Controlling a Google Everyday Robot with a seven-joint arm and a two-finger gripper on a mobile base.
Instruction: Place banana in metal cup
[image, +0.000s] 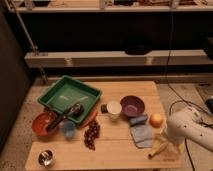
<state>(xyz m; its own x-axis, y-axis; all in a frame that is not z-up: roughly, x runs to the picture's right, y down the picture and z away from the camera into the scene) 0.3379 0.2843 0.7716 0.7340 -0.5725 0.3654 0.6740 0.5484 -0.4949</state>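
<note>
Banana (158, 148) lies at the table's (120, 150) front right corner, close to the front edge, slanting with its dark tip toward the front left. The metal cup (46, 158) stands upright at the opposite front corner, well apart from it. Between them the front strip of wood is bare; only the grapes (91, 135) and the cloth (141, 135) come near it from behind. The cloth lies just beside the banana, and the orange (156, 119) sits behind it near the right edge. The green tray (65, 92) sits askew at the back left. A dark object (72, 110) lies across its front rim toward the red bowl (40, 122), and a blue cup (67, 130) stands beside that bowl. The white cup (114, 108) and purple bowl (132, 106) stand close together mid-table. The gripper (169, 146), on the white arm (190, 131) over the right edge, hangs at the banana's right end with its jaws spread wide. Whether it touches the banana cannot be told.
</note>
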